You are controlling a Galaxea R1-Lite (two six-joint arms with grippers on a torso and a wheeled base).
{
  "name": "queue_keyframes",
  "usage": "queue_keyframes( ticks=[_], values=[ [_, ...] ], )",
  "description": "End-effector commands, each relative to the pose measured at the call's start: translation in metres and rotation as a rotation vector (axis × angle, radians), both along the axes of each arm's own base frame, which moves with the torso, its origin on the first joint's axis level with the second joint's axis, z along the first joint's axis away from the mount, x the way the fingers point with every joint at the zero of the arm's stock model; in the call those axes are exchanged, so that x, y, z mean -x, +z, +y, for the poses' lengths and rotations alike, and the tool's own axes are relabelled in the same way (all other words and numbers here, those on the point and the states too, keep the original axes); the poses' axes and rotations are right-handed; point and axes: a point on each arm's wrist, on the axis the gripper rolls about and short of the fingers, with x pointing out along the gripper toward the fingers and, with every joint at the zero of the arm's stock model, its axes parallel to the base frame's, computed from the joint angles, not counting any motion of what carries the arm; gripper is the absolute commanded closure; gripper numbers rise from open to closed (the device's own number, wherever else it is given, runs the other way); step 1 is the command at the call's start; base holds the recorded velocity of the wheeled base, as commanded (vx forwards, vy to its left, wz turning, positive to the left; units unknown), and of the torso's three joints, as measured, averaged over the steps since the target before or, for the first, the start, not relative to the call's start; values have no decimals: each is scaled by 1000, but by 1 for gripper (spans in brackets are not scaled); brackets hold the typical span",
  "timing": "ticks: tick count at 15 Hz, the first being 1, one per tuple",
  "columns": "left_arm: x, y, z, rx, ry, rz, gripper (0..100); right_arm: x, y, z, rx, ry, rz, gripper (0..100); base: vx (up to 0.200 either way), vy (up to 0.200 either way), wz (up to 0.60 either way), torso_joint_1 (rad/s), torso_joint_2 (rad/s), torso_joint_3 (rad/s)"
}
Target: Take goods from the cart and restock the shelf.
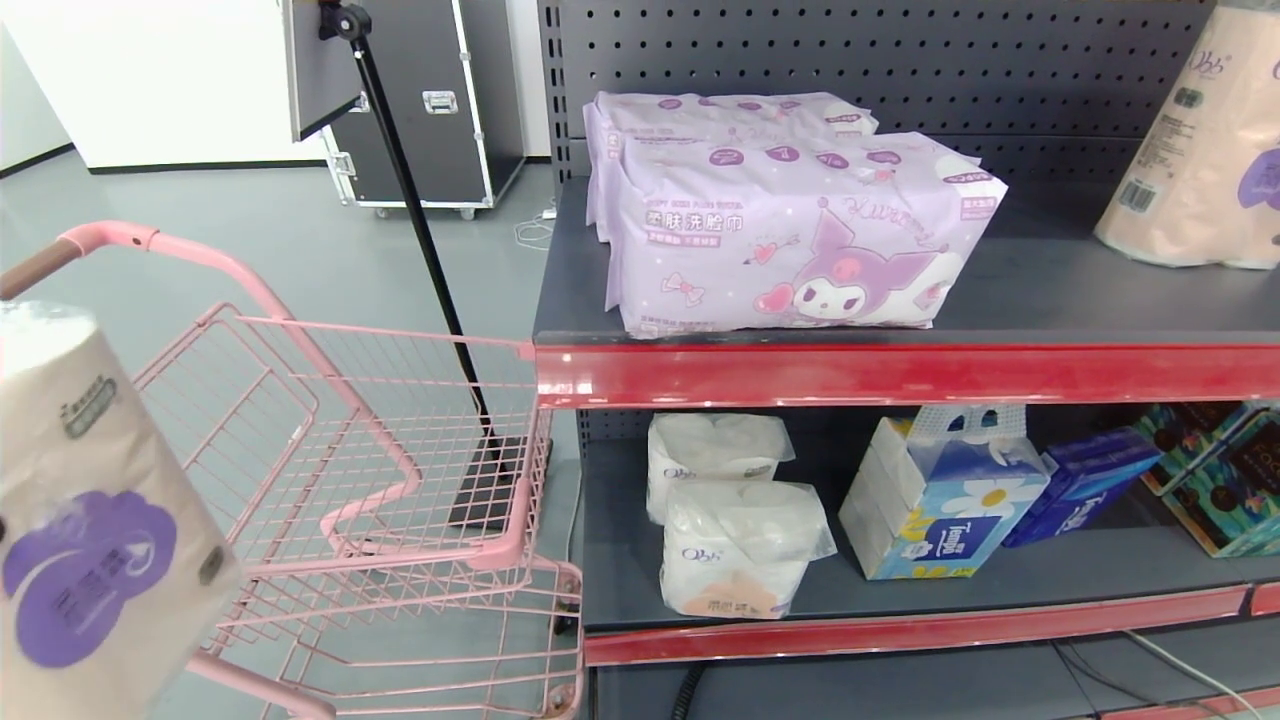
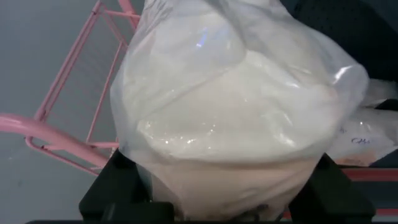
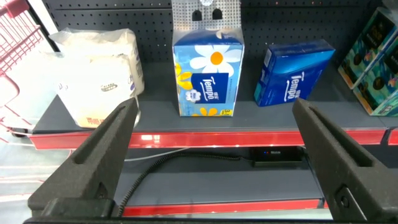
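A plastic-wrapped toilet paper pack [image 1: 85,520] with a purple mark hangs at the far left, above the near side of the pink cart [image 1: 400,450]. In the left wrist view the same pack [image 2: 236,112] sits between my left gripper's [image 2: 224,196] black fingers [image 2: 115,186], which are shut on it. My right gripper [image 3: 214,168] is open with nothing in it, facing the lower shelf [image 3: 186,138] in front of a blue flowered tissue pack [image 3: 208,68]. A matching peach toilet paper pack [image 1: 1200,150] stands on the upper shelf [image 1: 1050,290] at the right.
Two purple face-towel packs [image 1: 800,240] fill the upper shelf's left half. The lower shelf holds white roll packs [image 1: 735,545], the tissue pack [image 1: 940,510], a blue pack [image 1: 1080,480] and colourful boxes [image 1: 1220,480]. A black stand pole [image 1: 420,230] rises behind the cart.
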Motion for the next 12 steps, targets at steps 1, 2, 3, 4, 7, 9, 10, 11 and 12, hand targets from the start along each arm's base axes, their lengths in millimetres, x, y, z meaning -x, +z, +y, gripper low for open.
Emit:
queue_keyframes(
  ticks=[1,2,3,4,7,9,10,11,12],
  values=[
    [52,-6,4,-15,-6,-136,100,0,0,0,0,0,1,0,0,0,0,0,0,0],
    [61,-11,5,-25,-3,-148,100,0,0,0,2,0,1,0,0,0,0,0,0,0],
    [66,-14,5,-29,-3,-159,100,0,0,0,2,0,1,0,0,0,0,0,0,0],
    [72,-18,6,-29,-3,-159,100,0,0,0,2,-1,1,0,0,0,0,0,0,0],
    [85,-30,7,-52,-3,-139,100,0,0,0,2,-1,1,0,0,0,0,46,-171,-128],
    [88,-32,7,-77,-1,-143,100,0,0,0,2,-1,1,0,0,0,0,122,-439,-312],
    [88,-32,7,-77,-2,-138,100,0,0,0,2,-1,1,0,0,0,0,149,-486,-344],
    [87,-32,7,-77,-2,-135,100,0,0,0,2,-1,1,0,0,0,0,154,-505,-349],
    [87,-32,7,-77,-2,-134,100,0,0,0,2,-1,1,0,0,0,0,168,-530,-369]
  ],
)
